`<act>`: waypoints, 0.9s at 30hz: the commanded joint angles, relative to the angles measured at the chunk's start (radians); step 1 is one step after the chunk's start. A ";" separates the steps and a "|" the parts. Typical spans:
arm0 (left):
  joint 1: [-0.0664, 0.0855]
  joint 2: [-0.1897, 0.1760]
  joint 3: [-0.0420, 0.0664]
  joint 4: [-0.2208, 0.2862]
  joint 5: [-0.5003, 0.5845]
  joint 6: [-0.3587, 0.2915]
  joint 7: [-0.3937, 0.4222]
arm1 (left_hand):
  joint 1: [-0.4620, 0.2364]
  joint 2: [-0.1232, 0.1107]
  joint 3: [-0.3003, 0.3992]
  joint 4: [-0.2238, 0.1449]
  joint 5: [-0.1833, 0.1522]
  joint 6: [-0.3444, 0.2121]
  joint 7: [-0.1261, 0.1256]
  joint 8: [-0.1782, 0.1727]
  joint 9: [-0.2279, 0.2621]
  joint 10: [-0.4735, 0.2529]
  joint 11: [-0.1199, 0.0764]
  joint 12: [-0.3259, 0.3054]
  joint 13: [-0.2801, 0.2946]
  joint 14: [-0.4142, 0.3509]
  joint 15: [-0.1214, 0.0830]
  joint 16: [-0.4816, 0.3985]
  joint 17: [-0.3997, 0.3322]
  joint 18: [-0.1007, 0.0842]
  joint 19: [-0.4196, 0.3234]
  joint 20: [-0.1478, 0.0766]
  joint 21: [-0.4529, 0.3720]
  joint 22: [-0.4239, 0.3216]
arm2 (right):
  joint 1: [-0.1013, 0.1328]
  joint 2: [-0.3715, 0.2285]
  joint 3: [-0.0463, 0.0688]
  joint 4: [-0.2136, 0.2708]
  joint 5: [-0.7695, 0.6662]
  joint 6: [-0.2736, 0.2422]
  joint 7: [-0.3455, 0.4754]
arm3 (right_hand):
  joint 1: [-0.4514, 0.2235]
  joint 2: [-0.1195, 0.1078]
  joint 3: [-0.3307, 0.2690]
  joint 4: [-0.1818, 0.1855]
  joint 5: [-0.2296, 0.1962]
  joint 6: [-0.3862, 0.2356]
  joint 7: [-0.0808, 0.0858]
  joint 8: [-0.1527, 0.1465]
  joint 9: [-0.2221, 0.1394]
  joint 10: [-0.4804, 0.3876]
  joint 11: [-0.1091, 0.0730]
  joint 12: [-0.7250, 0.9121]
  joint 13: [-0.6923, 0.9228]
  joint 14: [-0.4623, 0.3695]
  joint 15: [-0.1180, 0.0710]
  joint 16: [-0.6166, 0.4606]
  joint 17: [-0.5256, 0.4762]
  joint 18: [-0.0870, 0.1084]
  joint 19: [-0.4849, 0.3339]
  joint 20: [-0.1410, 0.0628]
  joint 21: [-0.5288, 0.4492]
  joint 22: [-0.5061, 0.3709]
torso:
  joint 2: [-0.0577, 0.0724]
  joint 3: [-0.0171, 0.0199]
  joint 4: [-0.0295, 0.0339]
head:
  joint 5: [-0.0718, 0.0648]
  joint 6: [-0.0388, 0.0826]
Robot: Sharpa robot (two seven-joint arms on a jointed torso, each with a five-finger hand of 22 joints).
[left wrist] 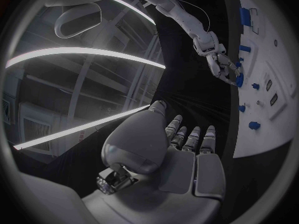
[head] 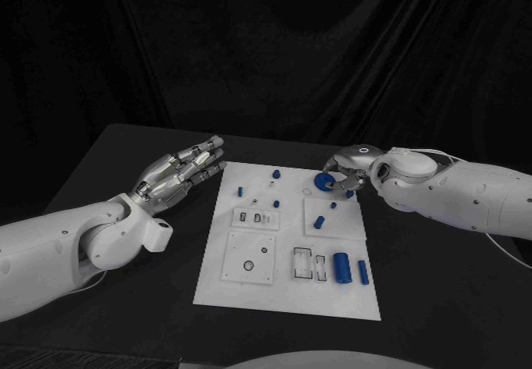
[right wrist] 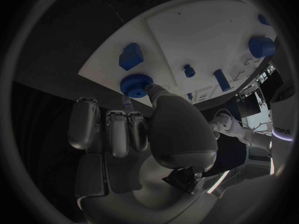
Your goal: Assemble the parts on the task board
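R hand grips blue gear, fingertips partly hiding it; L hand spread, empty.

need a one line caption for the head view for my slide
Right hand holds a blue round part at the far edge of the white task board; left hand hovers open beside it.

A black table stands before a black curtain that hangs in soft vertical folds behind the table's far edge and closes off the whole back of the scene. Above the curtain, in the left wrist view, long bright light strips curve across a ceiling of pale beams and panels. More of that lit, framed structure shows beyond the table's edge in the right wrist view.
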 commanded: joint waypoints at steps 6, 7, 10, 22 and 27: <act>-0.002 -0.001 0.001 0.001 0.000 0.013 0.013 | 0.011 -0.012 0.024 -0.006 0.011 0.014 0.002 0.015 0.017 0.004 0.015 -0.012 -0.009 0.004 0.009 0.009 0.002 -0.022 0.006 0.001 -0.009 -0.005 | -0.008 -0.006 -0.003 0.011 0.022 -0.018 0.008 | 0.006 0.024 0.054 -0.026 0.005 0.100 -0.007 0.042 0.044 0.099 -0.006 0.017 0.265 0.106 -0.006 0.020 0.266 -0.025 0.002 -0.002 -0.018 0.142 | 0.001 0.0007 -0.0005 | 0.004 -0.001; -0.002 -0.002 0.001 0.001 0.000 0.013 0.013 | 0.011 -0.012 0.024 -0.006 0.011 0.014 0.002 0.015 0.017 0.004 0.015 -0.012 -0.009 0.004 0.009 0.009 0.002 -0.022 0.006 0.001 -0.009 -0.005 | -0.008 -0.008 -0.003 0.017 0.022 -0.026 0.008 | 0.007 0.023 0.055 -0.029 0.003 0.103 -0.006 0.044 0.045 0.099 -0.006 0.017 0.265 0.106 -0.006 0.020 0.266 -0.025 0.004 -0.002 -0.017 0.143 | 0.001 0.0005 -0.0007 | 0.005 0.000; -0.002 -0.004 0.001 0.001 0.000 0.013 0.013 | 0.011 -0.012 0.025 -0.006 0.012 0.013 0.003 0.014 0.016 0.004 0.016 -0.012 -0.009 0.004 0.010 0.009 0.002 -0.022 0.006 0.001 -0.008 -0.005 | -0.007 -0.017 -0.003 0.038 0.023 -0.047 0.009 | 0.010 0.019 0.056 -0.036 0.000 0.111 -0.004 0.048 0.050 0.099 -0.004 0.017 0.265 0.106 -0.006 0.020 0.266 -0.027 0.008 -0.002 -0.012 0.147 | 0.001 0.0004 -0.0007 | 0.005 0.000; -0.002 -0.004 0.001 0.000 0.000 0.015 0.007 | 0.011 -0.012 0.026 -0.007 0.012 0.012 0.003 0.014 0.016 0.005 0.017 -0.011 -0.009 0.004 0.010 0.010 0.003 -0.023 0.006 0.001 -0.008 -0.005 | 0.035 -0.022 -0.002 0.144 0.029 -0.083 0.008 | 0.004 0.016 0.056 -0.037 -0.006 0.123 0.003 0.053 0.056 0.099 0.000 0.017 0.265 0.106 -0.003 0.020 0.266 -0.029 0.016 -0.001 -0.004 0.152 | 0.000 -0.0003 -0.0016 | 0.005 -0.006; -0.002 0.001 0.001 -0.003 0.000 0.019 0.004 | 0.011 -0.012 0.026 -0.007 0.012 0.012 0.003 0.014 0.016 0.005 0.017 -0.011 -0.009 0.004 0.010 0.010 0.003 -0.023 0.006 0.001 -0.008 -0.005 | 0.045 0.011 -0.002 0.169 0.031 -0.066 0.010 | 0.004 0.017 0.056 -0.037 -0.006 0.123 0.003 0.053 0.057 0.099 0.001 0.017 0.265 0.106 -0.002 0.020 0.266 -0.029 0.016 -0.001 -0.004 0.152 | 0.000 -0.0007 -0.0026 | 0.007 -0.008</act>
